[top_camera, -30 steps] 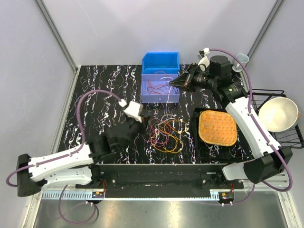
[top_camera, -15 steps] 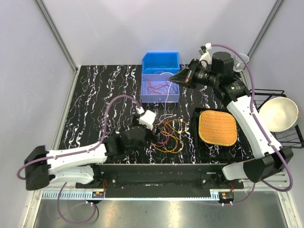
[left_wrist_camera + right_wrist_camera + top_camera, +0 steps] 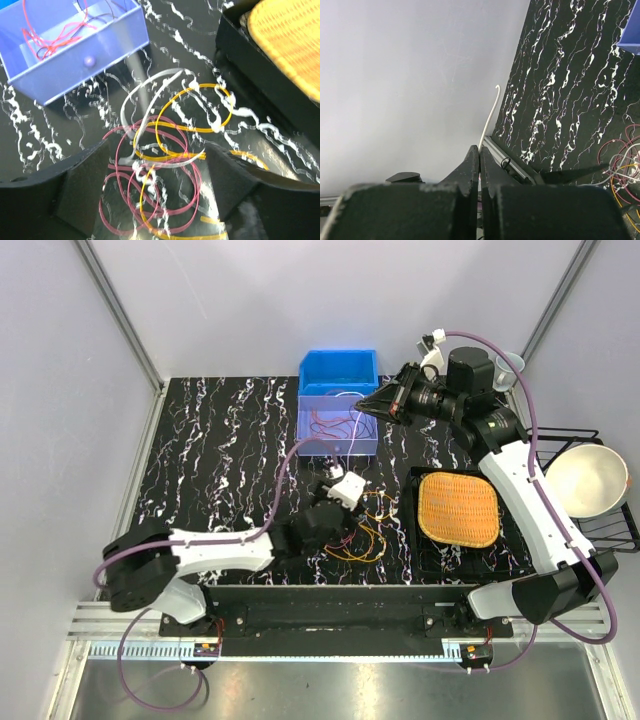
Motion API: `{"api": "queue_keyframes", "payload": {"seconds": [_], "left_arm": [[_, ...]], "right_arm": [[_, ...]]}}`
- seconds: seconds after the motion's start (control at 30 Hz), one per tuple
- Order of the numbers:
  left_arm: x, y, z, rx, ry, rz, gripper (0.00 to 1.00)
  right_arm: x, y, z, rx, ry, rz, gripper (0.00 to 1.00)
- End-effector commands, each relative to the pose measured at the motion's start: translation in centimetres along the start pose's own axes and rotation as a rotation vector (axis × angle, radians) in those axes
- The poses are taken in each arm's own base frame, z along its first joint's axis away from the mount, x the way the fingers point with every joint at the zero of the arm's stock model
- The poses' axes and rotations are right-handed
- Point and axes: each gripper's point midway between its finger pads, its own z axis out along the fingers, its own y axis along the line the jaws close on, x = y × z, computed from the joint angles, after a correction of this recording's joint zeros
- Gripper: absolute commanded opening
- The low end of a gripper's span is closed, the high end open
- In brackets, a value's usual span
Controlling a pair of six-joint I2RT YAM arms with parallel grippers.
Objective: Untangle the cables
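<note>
The cables (image 3: 366,531) lie as a loose tangle of pink, yellow and orange loops on the black marbled table; up close they are the cables (image 3: 165,165). My left gripper (image 3: 352,523) hangs over the pile's left part. In the left wrist view the left gripper (image 3: 157,185) is open, its fingers (image 3: 82,192) straddling pink and yellow loops without pinching them. A white cable (image 3: 136,95) rises out of the pile toward the lavender bin. My right gripper (image 3: 363,410) is held high over that bin. The right gripper (image 3: 480,150) is shut on the white cable (image 3: 489,117).
A lavender bin (image 3: 313,445) holds several red cables (image 3: 328,424), with a blue bin (image 3: 338,370) behind it. An orange woven mat (image 3: 458,508) sits in a black tray right of the pile. A white bowl (image 3: 585,480) rests in a wire rack at the far right.
My left arm has swung right from beside the pile to over it, and its gripper has opened. The right gripper has stayed shut above the lavender bin, shifting only slightly.
</note>
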Motion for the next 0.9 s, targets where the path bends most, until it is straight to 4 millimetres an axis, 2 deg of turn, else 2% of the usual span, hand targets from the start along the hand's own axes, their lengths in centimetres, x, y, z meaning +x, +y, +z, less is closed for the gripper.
{"api": "queue_keyframes", "payload": {"seconds": [0.0, 0.03, 0.07, 0.1, 0.13, 0.2, 0.23, 0.33, 0.37, 0.43, 0.47, 0.53, 0.57, 0.6, 0.63, 0.67, 0.7, 0.77, 0.8, 0.83, 0.87], "left_arm": [[-4.5, -0.3, 2.3, -0.078, -0.163, -0.059, 0.51], [-4.9, -0.3, 2.6, -0.088, -0.178, -0.055, 0.38], [-5.6, -0.3, 2.9, -0.104, -0.204, -0.066, 0.15], [-4.9, -0.5, 3.5, -0.119, -0.183, -0.049, 0.0], [-5.9, -0.5, 3.8, -0.139, -0.191, -0.056, 0.0], [-5.4, -0.6, 4.3, -0.146, -0.16, -0.021, 0.0], [-6.1, -0.8, 4.3, -0.14, -0.163, -0.027, 0.0], [-6.0, -0.7, 3.2, -0.12, -0.126, -0.02, 0.0], [-7.2, -0.3, 2.2, -0.11, -0.142, -0.045, 0.0], [-7.1, -0.2, 0.8, -0.074, -0.112, -0.07, 0.0], [-8.8, 0.6, -0.8, -0.064, -0.145, -0.108, 0.0], [-8.8, 0.6, -2.5, -0.007, -0.118, -0.136, 0.0], [-10.3, 1.3, -4.2, 0.014, -0.151, -0.168, 0.0], [-10.8, 1.2, -5.1, 0.047, -0.151, -0.196, 0.0], [-10.4, 1.6, -5.9, 0.053, -0.128, -0.188, 0.0], [-11.7, 2.2, -7.3, 0.069, -0.156, -0.216, 0.0], [-12.3, 2.3, -8.0, 0.091, -0.158, -0.232, 0.0], [-13.0, 3.2, -9.6, 0.097, -0.149, -0.235, 0.0], [-14.1, 3.5, -10.2, 0.106, -0.164, -0.246, 0.0], [-14.3, 3.9, -10.8, 0.107, -0.159, -0.242, 0.0], [-15.7, 4.3, -11.5, 0.109, -0.18, -0.248, 0.0]], "right_arm": [[-0.4, 2.6, -0.9, -0.062, 0.002, -0.027, 0.0], [-0.3, 2.8, -1.0, -0.066, 0.011, -0.026, 0.0], [-0.3, 2.9, -1.0, -0.069, 0.014, -0.026, 0.0], [-0.3, 2.8, -1.0, -0.067, 0.017, -0.023, 0.0], [-0.3, 2.7, -1.0, -0.066, 0.02, -0.021, 0.0], [-0.4, 2.6, -1.1, -0.064, 0.018, -0.019, 0.0], [-0.5, 2.5, -1.2, -0.062, 0.016, -0.02, 0.0], [-1.1, 2.2, -1.5, -0.056, 0.002, -0.024, 0.0], [-1.5, 1.8, -1.5, -0.049, -0.006, -0.022, 0.0], [-2.0, 1.5, -1.7, -0.045, -0.012, -0.03, 0.0], [-2.2, 1.0, -1.5, -0.037, -0.012, -0.025, 0.0], [-2.8, 0.2, -1.6, -0.025, -0.02, -0.026, 0.0], [-3.0, -0.3, -1.6, -0.016, -0.024, -0.023, 0.0], [-3.3, -1.1, -1.4, 0.0, -0.032, -0.022, 0.0], [-3.3, -1.5, -1.3, 0.008, -0.032, -0.02, 0.02], [-3.3, -1.9, -1.2, 0.016, -0.033, -0.019, 0.07], [-3.0, -2.6, -1.0, 0.029, -0.027, -0.018, 0.32], [-2.9, -3.3, -1.0, 0.049, -0.034, -0.018, 0.58], [-2.8, -4.3, -0.9, 0.082, -0.045, -0.015, 0.71], [-2.9, -4.5, -1.1, 0.093, -0.06, -0.02, 0.76], [-2.6, -5.3, -1.1, 0.114, -0.062, -0.02, 0.78]]}}
